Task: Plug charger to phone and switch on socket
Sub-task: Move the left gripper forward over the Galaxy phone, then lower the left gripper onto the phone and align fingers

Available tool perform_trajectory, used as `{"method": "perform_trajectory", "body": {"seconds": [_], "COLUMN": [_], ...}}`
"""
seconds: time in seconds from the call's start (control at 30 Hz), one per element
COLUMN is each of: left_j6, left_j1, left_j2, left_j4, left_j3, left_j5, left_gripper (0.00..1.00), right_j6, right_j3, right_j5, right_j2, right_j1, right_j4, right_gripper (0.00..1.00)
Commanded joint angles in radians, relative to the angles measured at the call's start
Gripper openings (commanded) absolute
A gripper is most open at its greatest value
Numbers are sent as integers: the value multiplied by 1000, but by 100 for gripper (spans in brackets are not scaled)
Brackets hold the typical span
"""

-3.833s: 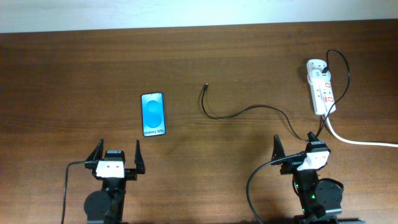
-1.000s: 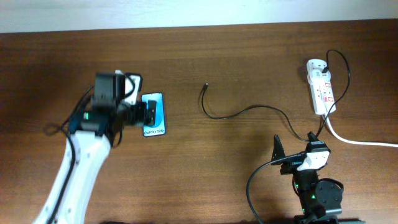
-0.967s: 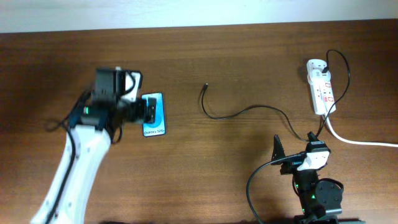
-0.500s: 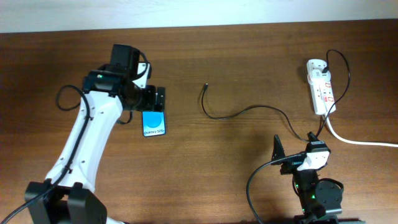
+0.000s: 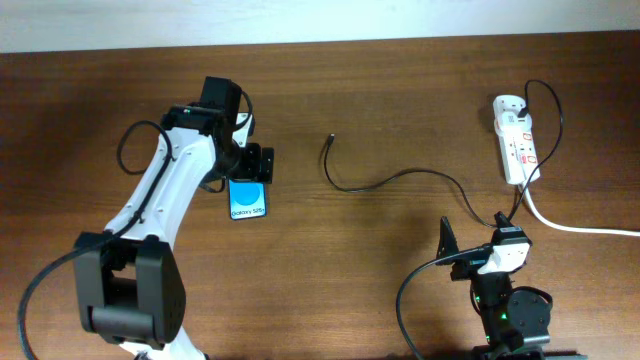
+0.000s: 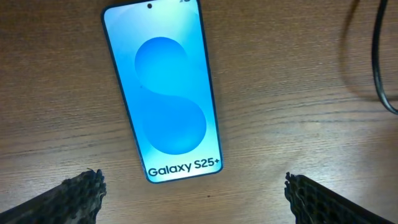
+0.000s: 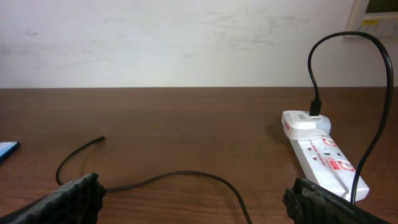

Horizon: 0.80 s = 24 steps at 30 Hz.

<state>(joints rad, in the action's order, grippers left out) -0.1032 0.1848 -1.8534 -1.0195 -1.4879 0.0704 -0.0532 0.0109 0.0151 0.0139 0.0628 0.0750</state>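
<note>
The phone (image 5: 248, 203) lies flat on the wooden table with its blue screen up and the "Galaxy" text at its near end. My left gripper (image 5: 250, 165) hovers open over the phone's far half, touching nothing. In the left wrist view the phone (image 6: 163, 93) lies just ahead of the open left gripper (image 6: 196, 193). The charger (image 5: 400, 178) snakes across the table; its plug tip (image 5: 330, 138) lies free to the right of the phone. The socket (image 5: 516, 138) sits at the far right. My right gripper (image 5: 478, 242) rests open at the near edge, and in the right wrist view this gripper (image 7: 194, 190) straddles the charger (image 7: 168, 177).
A thick white cord (image 5: 580, 228) runs from the socket off the right edge. The charger's other end is plugged into the socket's far end (image 7: 314, 112). A pale wall (image 7: 186, 37) stands behind the table. A loop of black cable (image 6: 378, 68) shows at the right of the left wrist view.
My left arm has swung right and farther out, from the near left of the phone to over its far half. The right arm, charger and socket have not moved.
</note>
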Motion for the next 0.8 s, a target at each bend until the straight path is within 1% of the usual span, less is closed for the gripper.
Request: {"method": "perform_trajectory", "body": {"seconds": [0.0,0.17,0.77], "left_j6": [-17,-42,-64], "left_j1": [-1,10,20], "left_j2": [-29,-60,-127], "left_j4": [6,13,47], "left_j3": [-18,-18,-18], "left_j5": [-30,-113,-119], "left_gripper": [99,99,99], "right_j6": [-4,-4,-4], "right_j3": [-5,-5,-5], "right_j5": [-9,-9,-9], "right_j2": [-10,-10,-10], "right_j1": [9,9,9], "right_j4": [5,5,5], "right_gripper": [98,98,98]}}
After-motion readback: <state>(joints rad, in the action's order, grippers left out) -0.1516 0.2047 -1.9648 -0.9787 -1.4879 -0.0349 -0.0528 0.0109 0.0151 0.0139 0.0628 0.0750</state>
